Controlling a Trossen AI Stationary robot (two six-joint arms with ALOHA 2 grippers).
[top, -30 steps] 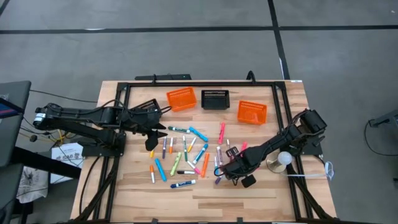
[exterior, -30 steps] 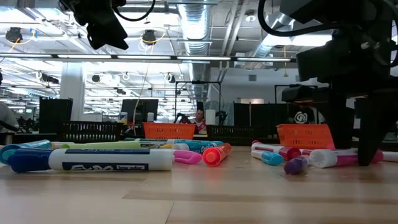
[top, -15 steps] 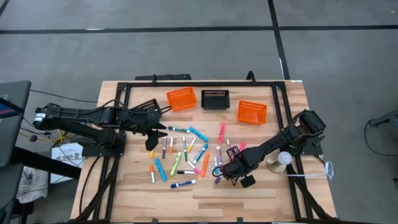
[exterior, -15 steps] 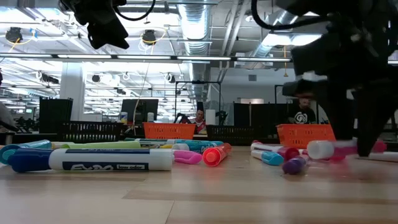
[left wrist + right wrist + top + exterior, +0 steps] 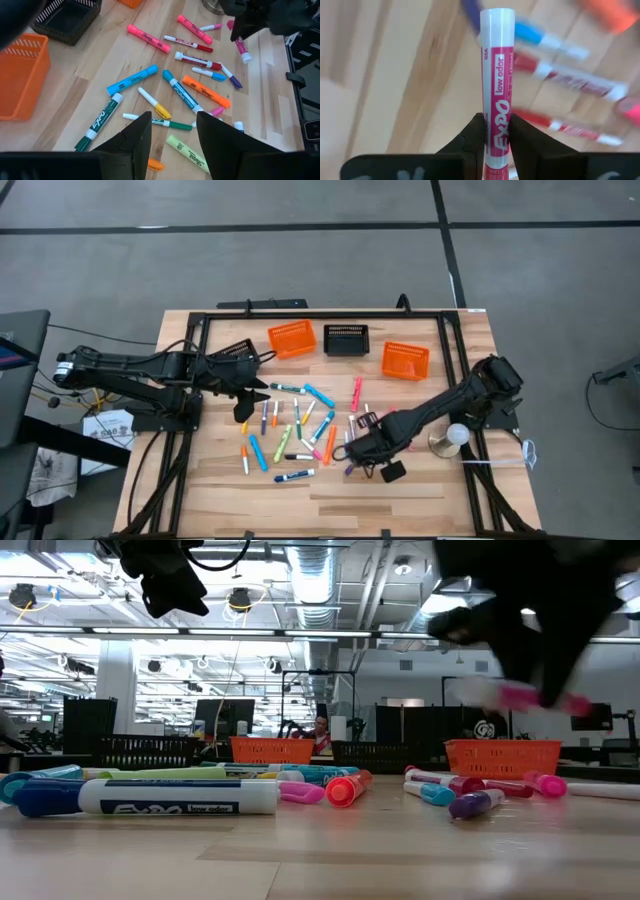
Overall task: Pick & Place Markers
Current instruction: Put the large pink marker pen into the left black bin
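Many markers (image 5: 300,425) lie scattered on the wooden table's middle, also in the left wrist view (image 5: 192,92) and the low view (image 5: 180,796). My right gripper (image 5: 360,448) hangs above the right part of the scatter, shut on a pink marker with a white end (image 5: 496,85). That marker shows blurred in the low view (image 5: 520,697). At the table's left, my left gripper (image 5: 172,135) hovers open above the markers and touches nothing; it also shows in the high view (image 5: 243,405). My right gripper pinches the pink marker's barrel (image 5: 496,120) between its two fingers (image 5: 473,134), at the printed label. The fingers point down from above and lie across the marker. The marker is lifted clear of the table, nearly level, its white end (image 5: 497,17) sticking out to one side.
Along the far side stand an orange basket (image 5: 291,338), a black basket (image 5: 346,339) and another orange basket (image 5: 404,360). A metal stand with a white ball (image 5: 455,437) sits beside the right arm. A black frame (image 5: 200,330) borders the table.
My right gripper has risen from the table with the pink marker between its fingers. The marker, which lay among the others, now hangs clear above them. My left arm has kept still.
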